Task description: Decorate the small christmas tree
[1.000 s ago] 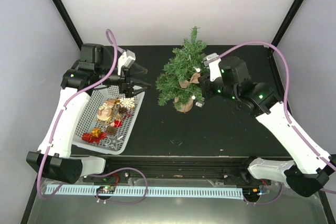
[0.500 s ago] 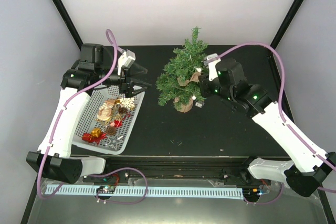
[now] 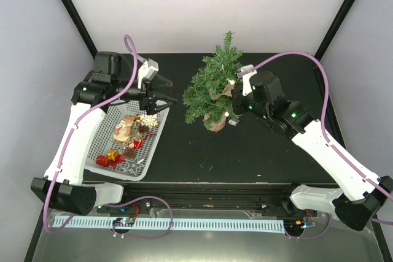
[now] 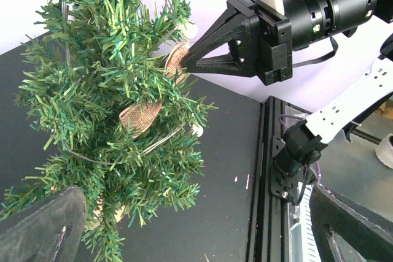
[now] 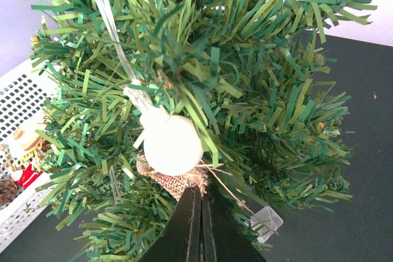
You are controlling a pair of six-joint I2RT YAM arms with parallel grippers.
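Note:
The small christmas tree (image 3: 212,84) stands upright on its burlap-wrapped base (image 3: 214,123) at mid-table. It fills the left of the left wrist view (image 4: 110,90) and most of the right wrist view (image 5: 245,90). My right gripper (image 3: 231,92) is at the tree's right side, shut on a burlap bow (image 5: 175,182) among the branches. The left wrist view shows the bow (image 4: 141,115) pinched at one end by the right gripper's tips (image 4: 184,62). A white round bulb (image 5: 171,142) hangs just above the bow. My left gripper (image 3: 164,99) is open and empty, left of the tree.
A white perforated tray (image 3: 98,142) at the left holds several small ornaments (image 3: 129,130), red, gold and white. A small clear plastic piece (image 5: 265,222) lies by the tree's foot. The black table's near edge has a rail (image 4: 276,170).
My right arm has shifted a little left toward the tree, still holding the bow. The left arm has not moved.

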